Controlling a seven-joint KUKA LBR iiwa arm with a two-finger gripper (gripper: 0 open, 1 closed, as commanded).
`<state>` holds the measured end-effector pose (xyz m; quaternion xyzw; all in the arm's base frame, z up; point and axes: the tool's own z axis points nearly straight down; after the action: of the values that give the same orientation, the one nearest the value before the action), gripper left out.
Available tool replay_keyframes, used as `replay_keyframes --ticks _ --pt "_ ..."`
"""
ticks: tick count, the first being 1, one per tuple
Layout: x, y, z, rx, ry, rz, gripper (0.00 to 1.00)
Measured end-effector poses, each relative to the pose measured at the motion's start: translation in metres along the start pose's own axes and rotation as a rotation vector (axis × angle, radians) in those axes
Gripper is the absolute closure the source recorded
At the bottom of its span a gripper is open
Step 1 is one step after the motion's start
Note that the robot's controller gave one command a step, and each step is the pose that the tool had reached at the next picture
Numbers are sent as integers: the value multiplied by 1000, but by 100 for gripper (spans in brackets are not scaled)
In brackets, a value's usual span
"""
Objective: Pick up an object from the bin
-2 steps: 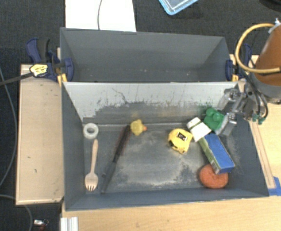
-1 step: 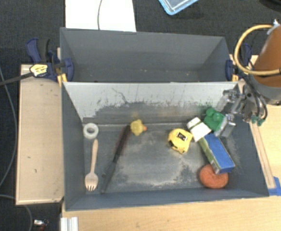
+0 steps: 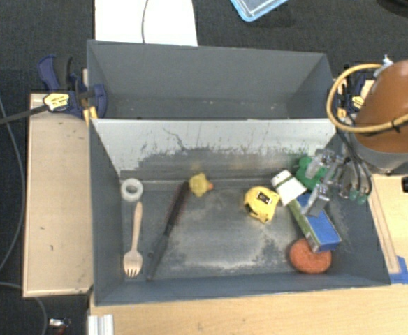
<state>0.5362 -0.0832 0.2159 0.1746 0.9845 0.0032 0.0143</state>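
My gripper [image 3: 328, 178] hangs low at the right side of the bin, close to the right wall. Just to its left lie a small white block [image 3: 288, 185] and a green piece [image 3: 304, 167]; whether either touches the gripper is unclear. Below the gripper lies a long green item with a blue block end [image 3: 318, 229], running toward the front. An orange round pad [image 3: 310, 257] rests at its front end. A yellow tape measure [image 3: 261, 204] sits on the floor left of the white block.
A small yellow toy [image 3: 200, 184] lies near the back wall. A black stick [image 3: 168, 225], a wooden fork [image 3: 134, 241] and a clear tape roll [image 3: 131, 189] lie on the left. The arm's orange cover and yellow cable hang over the right rim.
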Motion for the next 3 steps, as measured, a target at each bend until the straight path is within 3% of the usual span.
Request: replay_keyframes --ticks 1,2,3 --pt "4 -37 -4 0 5 -145 0" --pt "3 -34 -7 0 2 -151 0" --pt "39 -48 18 1 -1 -178 0"
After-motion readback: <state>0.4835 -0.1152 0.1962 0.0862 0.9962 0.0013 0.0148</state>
